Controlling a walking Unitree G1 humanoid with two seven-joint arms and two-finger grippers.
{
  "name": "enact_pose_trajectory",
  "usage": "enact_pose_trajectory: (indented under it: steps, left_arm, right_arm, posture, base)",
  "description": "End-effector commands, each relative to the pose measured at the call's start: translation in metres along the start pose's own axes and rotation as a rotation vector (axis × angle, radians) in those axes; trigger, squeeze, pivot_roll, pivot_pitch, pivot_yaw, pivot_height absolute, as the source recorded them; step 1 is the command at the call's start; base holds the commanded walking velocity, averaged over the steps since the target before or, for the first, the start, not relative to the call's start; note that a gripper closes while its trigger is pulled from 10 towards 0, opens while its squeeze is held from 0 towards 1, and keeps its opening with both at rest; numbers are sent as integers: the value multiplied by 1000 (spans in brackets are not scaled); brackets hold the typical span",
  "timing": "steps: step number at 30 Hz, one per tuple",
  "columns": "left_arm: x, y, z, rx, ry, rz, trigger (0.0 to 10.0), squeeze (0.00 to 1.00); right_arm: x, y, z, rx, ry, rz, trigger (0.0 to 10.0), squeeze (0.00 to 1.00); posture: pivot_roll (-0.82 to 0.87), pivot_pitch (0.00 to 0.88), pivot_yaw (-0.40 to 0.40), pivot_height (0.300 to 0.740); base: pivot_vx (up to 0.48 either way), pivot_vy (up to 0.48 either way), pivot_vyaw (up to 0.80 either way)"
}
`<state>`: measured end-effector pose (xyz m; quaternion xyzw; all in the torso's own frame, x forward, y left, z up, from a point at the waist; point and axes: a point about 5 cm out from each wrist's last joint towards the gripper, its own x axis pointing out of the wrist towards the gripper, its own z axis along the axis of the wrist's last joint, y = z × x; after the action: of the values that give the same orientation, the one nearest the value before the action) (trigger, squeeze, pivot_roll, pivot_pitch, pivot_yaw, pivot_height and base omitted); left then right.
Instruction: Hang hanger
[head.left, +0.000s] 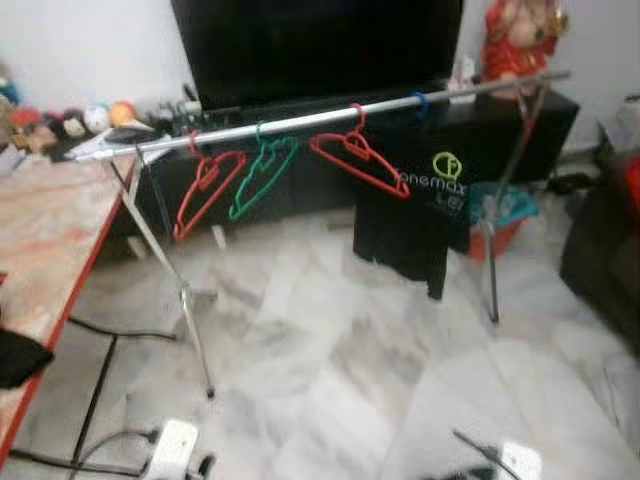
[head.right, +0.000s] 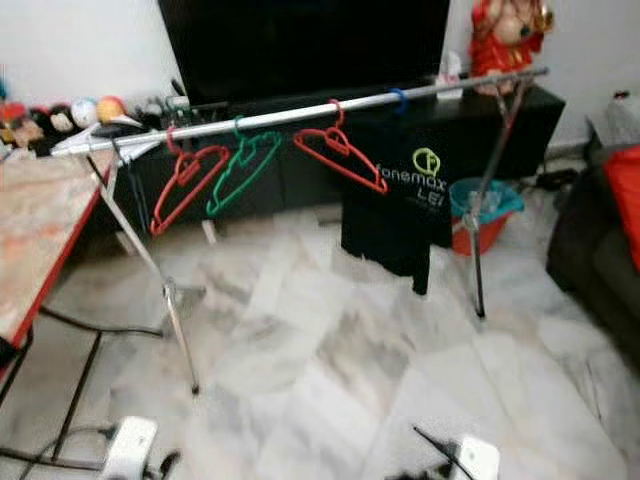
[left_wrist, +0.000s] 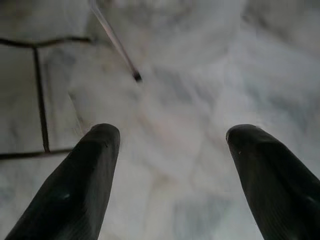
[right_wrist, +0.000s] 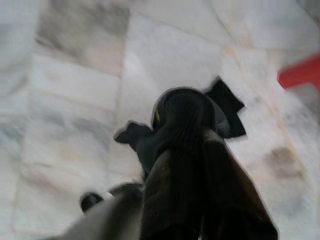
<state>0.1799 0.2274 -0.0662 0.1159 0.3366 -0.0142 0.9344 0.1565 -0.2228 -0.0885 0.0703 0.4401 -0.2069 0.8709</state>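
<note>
Left pincer (left_wrist: 172, 150) was held wide open and empty above the marble floor (head.left: 340, 340), the right pincer (right_wrist: 187, 150) was closed, while hangers (head.left: 355, 150) were hung on the rail (head.left: 300, 120).

Three hangers (head.left: 350, 150) and a shirt (head.left: 415, 215) hang on the rail (head.left: 300, 120), table (head.left: 50, 230) left.
</note>
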Motion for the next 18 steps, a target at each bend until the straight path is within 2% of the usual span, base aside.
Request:
enact_pose_trajectory:
  steps: [1,2,3,4,8,9,11,13,18]
  left_arm:
    - [15,-6,39,-22,-141,17,10000,0]
    - [25,-8,79,-9,-247,24,10000,0]
    - [30,-10,107,0,-319,30,10000,0]
    - [32,-11,129,-31,-402,18,10000,0]
    - [27,-10,150,-57,-528,10,10000,0]
    - [27,-10,150,-57,-528,10,10000,0]
    - [22,-9,169,-77,-634,6,10000,0]
    - [19,-9,180,-76,-696,-1,10000,0]
    - [11,-9,203,-53,-788,0,10000,0]
  right_arm:
    - [0,-2,0,-3,-11,-3,10000,0]
    - [0,-2,1,-4,-11,-2,10000,0]
    - [0,-2,1,-4,-12,-1,10000,0]
    - [0,-1,1,-3,-12,-1,10000,0]
    - [0,-1,1,-3,-12,-3,10000,0]
    - [0,-1,1,-3,-12,-3,10000,0]
    - [0,0,0,-1,-14,-1,10000,0]
    - [0,1,1,-2,-16,0,10000,0]
    - [0,2,0,-5,-16,2,10000,0]
  posture:
    - [-244,0,90,740]
    - [-244,0,90,740]
    - [-244,0,90,740]
    - [-246,0,90,740]
    - [-247,0,90,740]
    - [-247,0,90,740]
    - [-248,0,93,740]
    - [-248,0,92,740]
    - [-249,0,95,740]
  base:
    - [0,0,0]
    - [0,0,0]
    - [0,0,0]
    - [0,0,0]
    - [0,0,0]
    - [0,0,0]
    - [0,0,0]
    - [0,0,0]
    - [0,0,0]
